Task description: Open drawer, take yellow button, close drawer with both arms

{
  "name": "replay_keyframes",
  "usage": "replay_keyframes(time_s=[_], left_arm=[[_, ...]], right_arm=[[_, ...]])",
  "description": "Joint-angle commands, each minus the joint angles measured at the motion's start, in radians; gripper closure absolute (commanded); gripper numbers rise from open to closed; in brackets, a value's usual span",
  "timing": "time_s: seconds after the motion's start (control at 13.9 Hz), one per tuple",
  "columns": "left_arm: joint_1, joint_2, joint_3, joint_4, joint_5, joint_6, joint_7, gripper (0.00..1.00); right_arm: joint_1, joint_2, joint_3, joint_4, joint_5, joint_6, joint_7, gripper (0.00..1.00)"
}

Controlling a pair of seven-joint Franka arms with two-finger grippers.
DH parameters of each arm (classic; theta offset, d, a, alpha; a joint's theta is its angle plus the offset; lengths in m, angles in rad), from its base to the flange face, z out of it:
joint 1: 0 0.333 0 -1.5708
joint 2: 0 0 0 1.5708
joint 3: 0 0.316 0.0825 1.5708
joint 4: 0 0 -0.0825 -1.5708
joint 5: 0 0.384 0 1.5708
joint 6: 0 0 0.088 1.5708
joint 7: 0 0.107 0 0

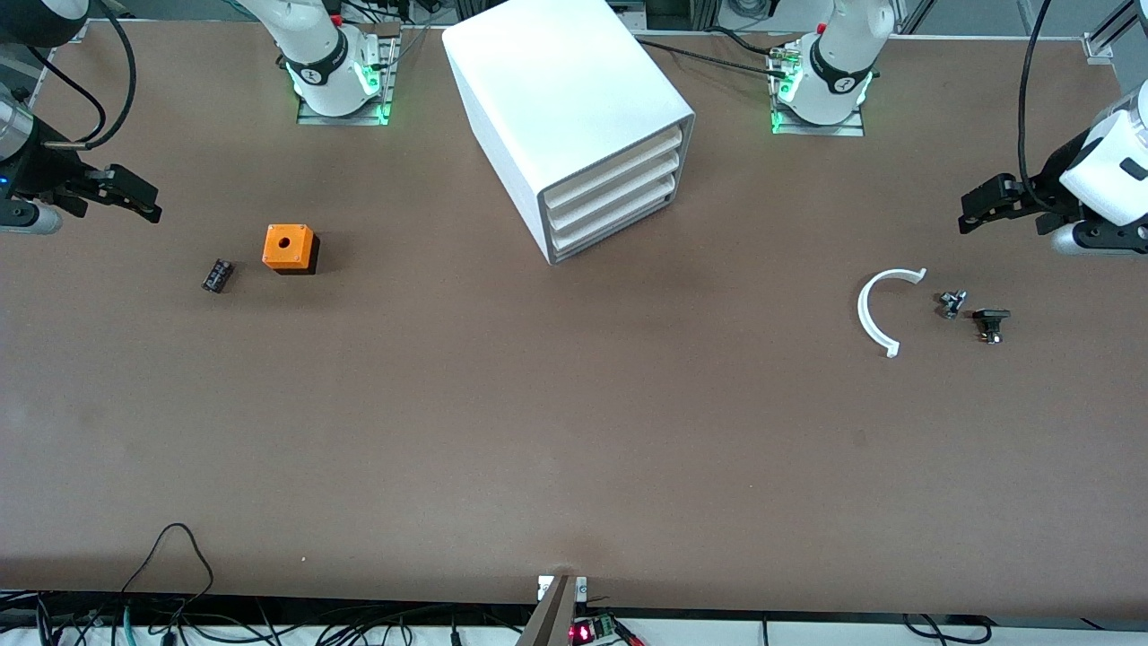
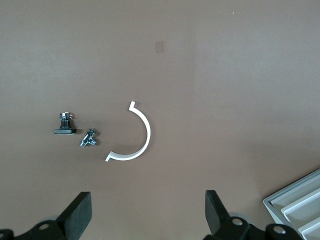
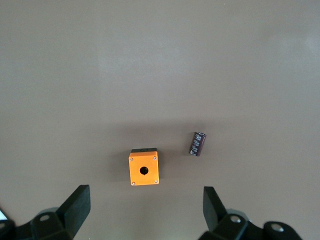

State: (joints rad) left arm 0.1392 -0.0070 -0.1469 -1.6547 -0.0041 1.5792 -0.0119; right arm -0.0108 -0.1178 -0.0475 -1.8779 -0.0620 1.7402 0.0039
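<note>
The white cabinet (image 1: 574, 117) stands near the arms' bases, mid-table. Its uppermost drawer (image 1: 619, 160) is shut, flush like the two below it. The button is hidden; no orange-capped black button shows in any view. My left gripper (image 1: 973, 211) hangs open and empty over the left arm's end of the table, apart from everything; in the left wrist view its fingers (image 2: 148, 210) stand wide apart, with a corner of the cabinet (image 2: 297, 210) at the edge. My right gripper (image 1: 134, 193) hangs open and empty over the right arm's end; the right wrist view shows it (image 3: 146, 205) wide open.
An orange cube with a hole (image 1: 289, 248) (image 3: 143, 167) and a small black part (image 1: 217, 274) (image 3: 198, 143) lie near the right gripper. A white curved strip (image 1: 883, 309) (image 2: 132, 135) and two small dark parts (image 1: 952, 303) (image 1: 991, 323) lie near the left gripper.
</note>
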Motion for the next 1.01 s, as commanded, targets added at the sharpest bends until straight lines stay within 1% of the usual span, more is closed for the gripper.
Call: replay_keyframes(time_s=[0.0,0.14,0.87,0.94], left_arm=[[0.01,0.001,-0.011,0.017,-0.011,-0.022,0.019,0.0],[0.01,0.007,-0.013,0.03,-0.01,-0.024,0.017,0.0],[0.003,0.012,-0.013,0.029,-0.014,-0.016,0.026,0.0],[-0.003,0.036,-0.014,0.027,-0.014,-0.019,0.024,0.0]], right_arm=[[-0.005,-0.023,0.003,-0.018,0.017,-0.004,-0.001,0.0],[-0.005,-0.023,0.003,-0.018,0.017,-0.004,-0.001,0.0],[-0.005,-0.022,0.001,-0.018,0.017,-0.004,-0.001,0.0],[-0.005,-0.022,0.001,-0.018,0.017,-0.004,-0.002,0.0]])
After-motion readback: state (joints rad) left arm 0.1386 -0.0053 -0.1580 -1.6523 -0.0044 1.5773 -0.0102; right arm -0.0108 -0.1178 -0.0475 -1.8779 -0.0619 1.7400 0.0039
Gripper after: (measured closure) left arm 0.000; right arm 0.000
